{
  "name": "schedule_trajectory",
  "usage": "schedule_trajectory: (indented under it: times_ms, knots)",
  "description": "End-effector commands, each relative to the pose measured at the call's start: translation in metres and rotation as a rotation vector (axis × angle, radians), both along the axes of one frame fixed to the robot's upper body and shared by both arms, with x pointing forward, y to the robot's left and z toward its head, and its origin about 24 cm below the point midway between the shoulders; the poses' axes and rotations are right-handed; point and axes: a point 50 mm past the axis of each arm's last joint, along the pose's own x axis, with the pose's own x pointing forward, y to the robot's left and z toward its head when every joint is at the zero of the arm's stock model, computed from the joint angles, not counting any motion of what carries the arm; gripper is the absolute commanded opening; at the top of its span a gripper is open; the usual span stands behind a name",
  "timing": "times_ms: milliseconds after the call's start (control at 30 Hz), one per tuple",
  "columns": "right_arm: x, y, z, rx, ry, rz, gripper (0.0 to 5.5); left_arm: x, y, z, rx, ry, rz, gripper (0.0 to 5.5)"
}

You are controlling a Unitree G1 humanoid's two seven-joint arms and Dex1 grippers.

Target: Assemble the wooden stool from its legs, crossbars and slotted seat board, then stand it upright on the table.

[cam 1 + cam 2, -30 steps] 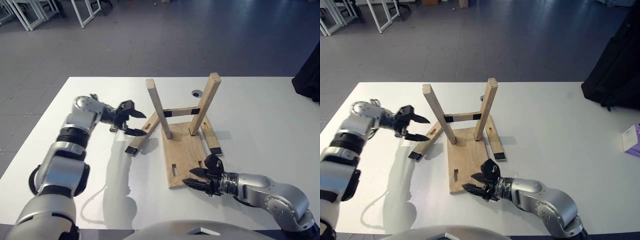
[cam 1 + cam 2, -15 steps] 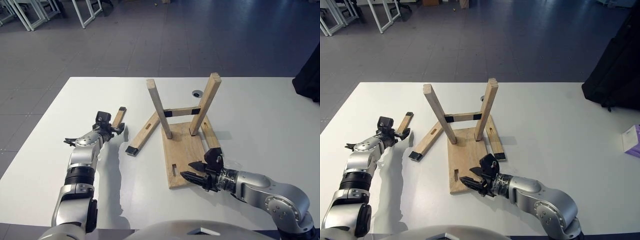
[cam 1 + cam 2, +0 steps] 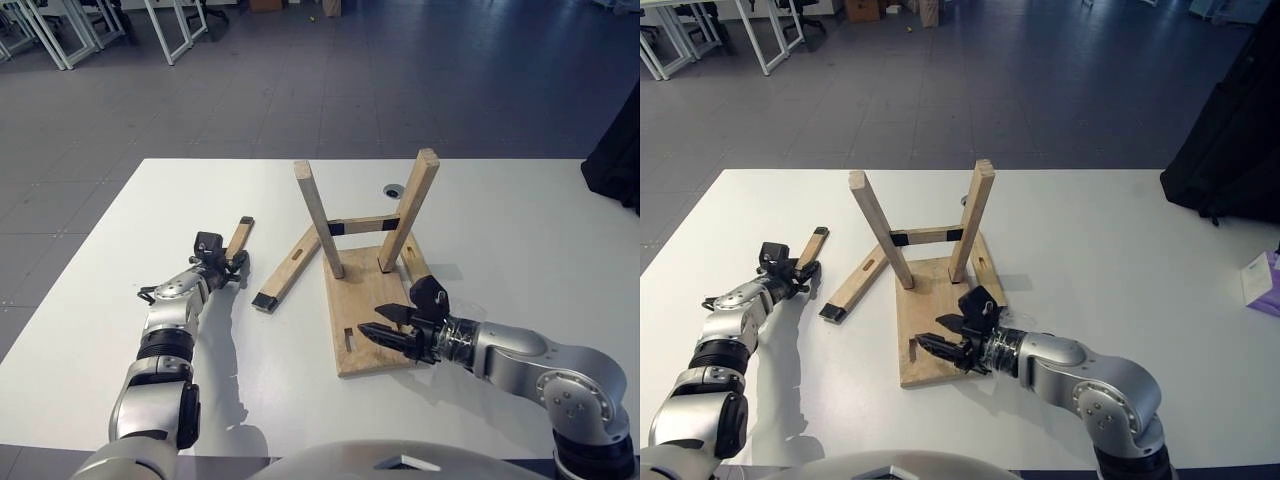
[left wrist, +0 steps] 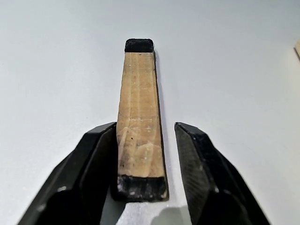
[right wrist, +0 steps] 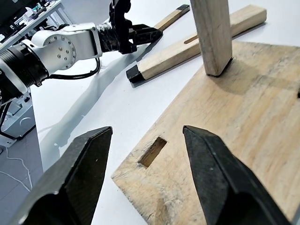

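Right pincer (image 3: pixel 376 326) first: it has crept forward since a second ago and now sits over the near corner of the seat board (image 3: pixel 365 295). Its fingers are partly open and grip nothing. An open slot (image 5: pixel 152 151) lies just beneath and ahead of it, and the board lies flat on the surface (image 3: pixel 520 230).

Beyond that pincer, two upright legs (image 3: pixel 318 215) rise from the board's far end, joined by a fitted crossbar (image 3: pixel 362 224) with black-taped ends. A flat leg (image 3: pixel 425 275) lies along the board's edge, just past the pincer on its right.

Across to my left pincer (image 4: pixel 145 131): a second ago it hung in the air by the loose leg (image 3: pixel 290 265), then it dropped down, and in the last half second it has barely budged. Its fingers are parted, straddling the near black-capped end of the loose crossbar (image 4: pixel 139 93). One finger is right up against the wood and the other stands off, so nothing is clamped. The loose leg lies near that pincer's right, slanting toward the board.
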Motion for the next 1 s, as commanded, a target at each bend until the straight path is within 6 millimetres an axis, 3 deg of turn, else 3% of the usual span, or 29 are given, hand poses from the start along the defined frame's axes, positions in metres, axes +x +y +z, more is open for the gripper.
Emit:
schedule_trajectory:
  times_ms: [33,167,233,300,333,433,567,667,733,833,1000]
  knots:
    - [0.005,-0.001,0.007,0.006,0.001,0.016,2.77,-0.085,-0.008,-0.094,-0.069,0.434,0.187,1.60]
    - [0.008,0.000,0.008,0.006,0.001,0.019,2.77,-0.094,-0.019,-0.103,-0.144,0.408,0.254,1.33]
    - [0.011,0.001,0.012,0.023,-0.015,-0.004,2.77,-0.081,-0.029,-0.090,-0.229,0.223,0.278,1.32]
    - [0.018,0.002,0.015,0.046,-0.038,-0.051,2.77,-0.071,-0.034,-0.062,-0.225,-0.031,0.293,1.32]
    - [0.023,0.002,0.019,0.061,-0.051,-0.084,2.77,-0.066,-0.038,-0.035,-0.185,-0.189,0.272,1.32]
    - [0.048,0.005,0.045,0.123,-0.147,-0.147,2.77,-0.055,-0.061,0.071,-0.046,-0.667,0.181,1.32]
    - [0.080,0.013,0.109,0.272,-0.337,-0.157,2.77,-0.039,-0.096,0.207,0.016,-1.175,0.040,1.32]
    - [0.093,0.012,0.153,0.456,-0.367,-0.118,2.77,-0.047,-0.108,0.258,0.032,-1.352,-0.025,1.32]
    - [0.100,0.013,0.170,0.547,-0.352,-0.101,2.77,-0.050,-0.125,0.267,0.030,-1.362,-0.134,1.32]
    - [0.099,0.021,0.182,0.627,-0.309,-0.047,2.77,-0.049,-0.149,0.254,-0.037,-1.259,-0.264,1.32]
    - [0.095,0.022,0.196,0.707,-0.271,0.007,2.77,-0.046,-0.156,0.242,-0.067,-1.164,-0.295,1.32]
